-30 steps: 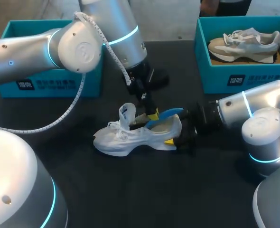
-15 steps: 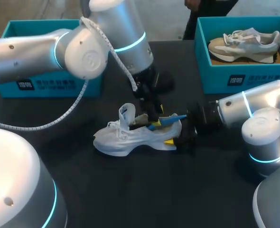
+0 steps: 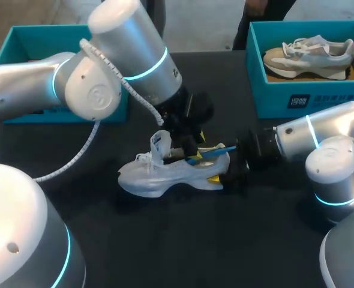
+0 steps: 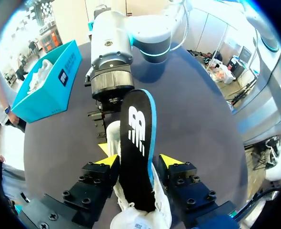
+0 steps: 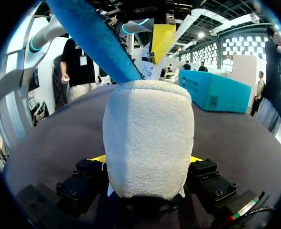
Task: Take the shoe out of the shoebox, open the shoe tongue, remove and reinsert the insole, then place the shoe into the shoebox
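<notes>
White shoe (image 3: 159, 174) is seen upright on desk (image 3: 165, 240); its heel is clamped by right claw (image 5: 146, 159). Insole (image 4: 136, 143), partly inside shoe, is pinched by left claw (image 4: 139, 161).

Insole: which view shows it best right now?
Left wrist view: the insole shows most of its black top face and blue edge, clamped in the left end effector. Head view gives only a blue sliver at the opening of the shoe; right wrist view, just its blue underside above the heel.
</notes>
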`<state>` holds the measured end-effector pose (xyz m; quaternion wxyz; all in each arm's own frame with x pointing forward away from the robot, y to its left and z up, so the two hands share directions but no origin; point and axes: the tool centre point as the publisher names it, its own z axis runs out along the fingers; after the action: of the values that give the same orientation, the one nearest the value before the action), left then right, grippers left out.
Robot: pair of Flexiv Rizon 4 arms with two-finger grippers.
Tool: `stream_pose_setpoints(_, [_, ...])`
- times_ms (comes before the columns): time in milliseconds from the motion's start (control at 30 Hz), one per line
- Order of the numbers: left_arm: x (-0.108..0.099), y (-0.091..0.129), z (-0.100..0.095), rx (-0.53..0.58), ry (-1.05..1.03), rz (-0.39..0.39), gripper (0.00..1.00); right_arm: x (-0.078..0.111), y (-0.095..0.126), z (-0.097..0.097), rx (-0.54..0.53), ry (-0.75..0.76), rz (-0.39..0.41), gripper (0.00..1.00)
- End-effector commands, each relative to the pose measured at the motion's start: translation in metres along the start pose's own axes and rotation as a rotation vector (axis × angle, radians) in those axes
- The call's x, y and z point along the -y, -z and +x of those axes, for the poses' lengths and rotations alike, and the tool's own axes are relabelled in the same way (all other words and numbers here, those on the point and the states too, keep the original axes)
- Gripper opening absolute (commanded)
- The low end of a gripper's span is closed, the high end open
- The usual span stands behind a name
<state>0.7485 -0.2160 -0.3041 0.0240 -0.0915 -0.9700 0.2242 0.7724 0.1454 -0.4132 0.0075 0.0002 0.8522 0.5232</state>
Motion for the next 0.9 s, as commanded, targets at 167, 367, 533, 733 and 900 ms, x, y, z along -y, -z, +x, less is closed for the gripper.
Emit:
stream_pose_setpoints(167, [-0.002, 0.004, 0.003, 0.036, -0.001, 0.009, 0.49, -0.001, 0.000, 0.000, 0.001, 0.000, 0.003, 0.00])
stream_pose_setpoints(367, [-0.001, 0.004, 0.004, 0.061, -0.003, 0.017, 0.48, -0.001, 0.000, 0.000, 0.001, 0.000, 0.003, 0.00])
stream_pose_setpoints(533, [0.000, 0.000, 0.006, 0.070, -0.010, 0.032, 0.48, -0.001, 0.000, 0.000, 0.001, 0.000, 0.003, 0.00])
stream_pose_setpoints(733, [-0.001, -0.003, 0.007, 0.082, -0.009, 0.049, 0.49, -0.001, 0.000, 0.000, 0.001, 0.000, 0.003, 0.00])
stream_pose_setpoints(900, [-0.004, -0.010, 0.007, 0.128, 0.007, 0.073, 0.48, -0.001, 0.000, 0.000, 0.001, 0.000, 0.003, 0.00])
